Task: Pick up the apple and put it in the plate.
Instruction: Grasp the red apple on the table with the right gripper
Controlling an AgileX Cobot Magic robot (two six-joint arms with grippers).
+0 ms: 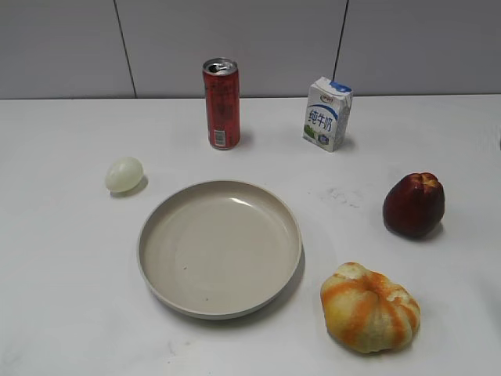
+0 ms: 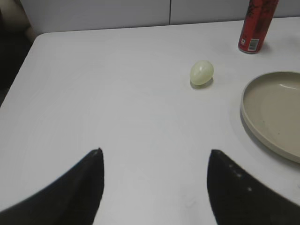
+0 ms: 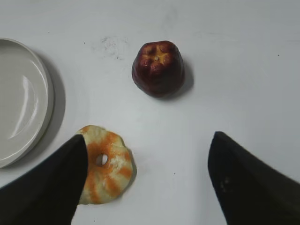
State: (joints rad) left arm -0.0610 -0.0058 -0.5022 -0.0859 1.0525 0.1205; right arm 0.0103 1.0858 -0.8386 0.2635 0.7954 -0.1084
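Observation:
The dark red lobed apple (image 1: 413, 205) sits on the white table at the right, apart from the plate; it also shows in the right wrist view (image 3: 158, 68). The beige round plate (image 1: 160, 270) lies empty at the middle of the table; its rim shows in the left wrist view (image 2: 248, 112) and the right wrist view (image 3: 44, 108). My right gripper (image 3: 147, 140) is open and empty above the table, short of the apple. My left gripper (image 2: 154, 152) is open and empty over bare table left of the plate. Neither gripper shows in the exterior view.
An orange-and-yellow ribbed pumpkin-like fruit (image 1: 369, 308) lies in front of the apple, right of the plate, close to my right gripper's left finger. A pale egg-shaped thing (image 1: 124, 174), a red can (image 1: 221, 103) and a milk carton (image 1: 327, 113) stand behind the plate.

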